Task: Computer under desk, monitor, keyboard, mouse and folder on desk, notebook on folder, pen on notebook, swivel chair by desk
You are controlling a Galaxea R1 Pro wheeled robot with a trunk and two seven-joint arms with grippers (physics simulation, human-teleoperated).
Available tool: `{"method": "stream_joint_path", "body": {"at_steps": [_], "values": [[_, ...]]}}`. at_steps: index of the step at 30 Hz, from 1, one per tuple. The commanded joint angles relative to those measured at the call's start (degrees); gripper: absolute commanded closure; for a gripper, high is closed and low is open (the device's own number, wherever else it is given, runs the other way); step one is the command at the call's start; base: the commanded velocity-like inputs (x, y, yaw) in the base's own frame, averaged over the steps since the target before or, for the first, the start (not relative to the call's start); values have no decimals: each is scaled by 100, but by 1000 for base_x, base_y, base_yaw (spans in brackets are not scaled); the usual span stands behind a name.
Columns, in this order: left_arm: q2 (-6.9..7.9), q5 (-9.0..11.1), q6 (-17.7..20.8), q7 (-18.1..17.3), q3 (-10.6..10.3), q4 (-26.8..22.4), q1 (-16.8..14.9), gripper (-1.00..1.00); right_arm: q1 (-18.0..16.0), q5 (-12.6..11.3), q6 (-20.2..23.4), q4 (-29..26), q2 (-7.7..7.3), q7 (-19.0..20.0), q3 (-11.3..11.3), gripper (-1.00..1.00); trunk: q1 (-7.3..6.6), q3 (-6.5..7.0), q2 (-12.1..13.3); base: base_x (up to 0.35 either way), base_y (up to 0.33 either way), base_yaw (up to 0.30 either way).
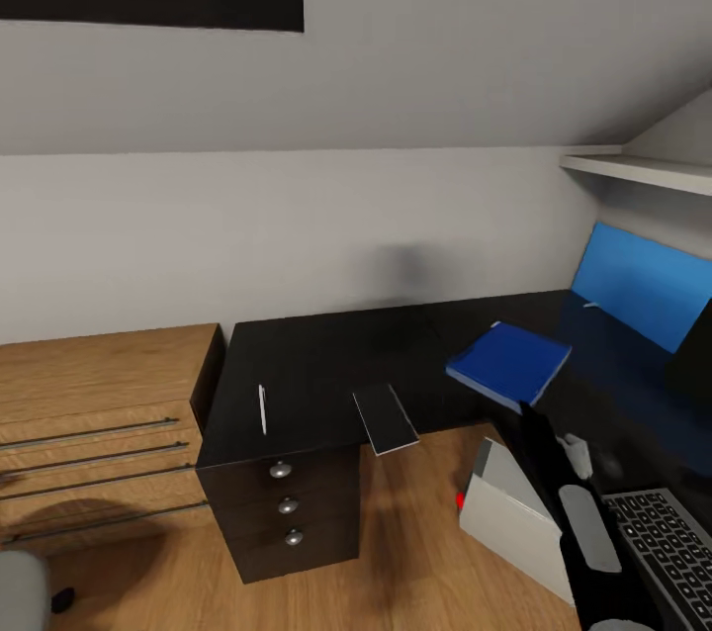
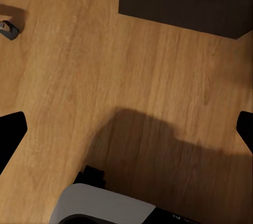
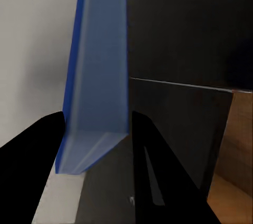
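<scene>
Head view: the right gripper (image 1: 529,404) is clenched on a corner of the folder (image 1: 509,361) and holds it raised above the desk (image 1: 307,359), tilted, its far end toward the wall. Held by 1 edge like this, the folder can be carried in flat and set down on the black top. The pen (image 1: 262,408) lies on the desk above the drawer unit (image 1: 287,512). The notebook (image 1: 386,418) lies beside the pen and overhangs the desk's front edge, so both wait there to be stacked once the folder is down. The keyboard (image 1: 663,542) lies on the near wing of the desk. The computer (image 1: 514,507) stands on the floor under the desk, between the drawer unit and the keyboard. The monitor (image 1: 643,287) stands on the desk at the right edge of the view, a dark shape.

Left wrist view: the left gripper (image 2: 126,129) hangs released, fingers wide, over the wooden floor (image 2: 79,76) beside the drawer unit; it seems parked out of the way.

Right wrist view: the folder's edge sits between the 2 black fingers (image 3: 31,150), with the desk top behind it.
</scene>
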Motion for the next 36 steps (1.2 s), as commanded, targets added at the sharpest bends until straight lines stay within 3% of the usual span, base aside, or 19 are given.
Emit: {"method": "stream_joint_path", "body": {"at_steps": [1,5,6,8,11,16,18,32,36], "values": [[5,40,-25,43,-47,-8,-3,-100,-338,-32,-193,407,-28,5,-27,100,0,-8,-6,0,0,0],[4,35,-28,41,-47,-8,-3,-100,-1254,1,-929,1734,-185,-21,-29,100,0,-8,-6,0,0,0],[3,33,-28,41,-47,-8,-3,-100,-1590,-5,-1309,2309,-233,-29,-41,100,0,-8,-6,0,0,0],[3,37,-28,41,-49,-8,-3,-100,-1752,-25,-1774,2654,-251,-27,-58,100,0,-8,-6,0,0,0],[0,39,-28,39,-53,-8,-3,-100,-1828,-58,-2194,2826,-222,-12,-102,100,0,-8,-6,0,0,0],[-75,32,-28,38,-65,-8,-3,-100,-1862,-246,-2405,2910,85,11,-149,100,0,-8,-6,0,0,0],[-82,31,-28,32,-67,-8,-3,-100,-1862,-305,-2420,2922,132,20,-157,100,0,-8,-6,0,0,0],[-130,33,-20,21,-65,-8,-3,-100,-1849,-341,-2465,3153,118,19,-156,100,0,-8,-6,0,0,0],[-170,24,-20,20,-70,-8,-3,-100,-1847,-342,-2717,3254,104,-40,-157,100,0,-8,-6,0,0,0]]}}
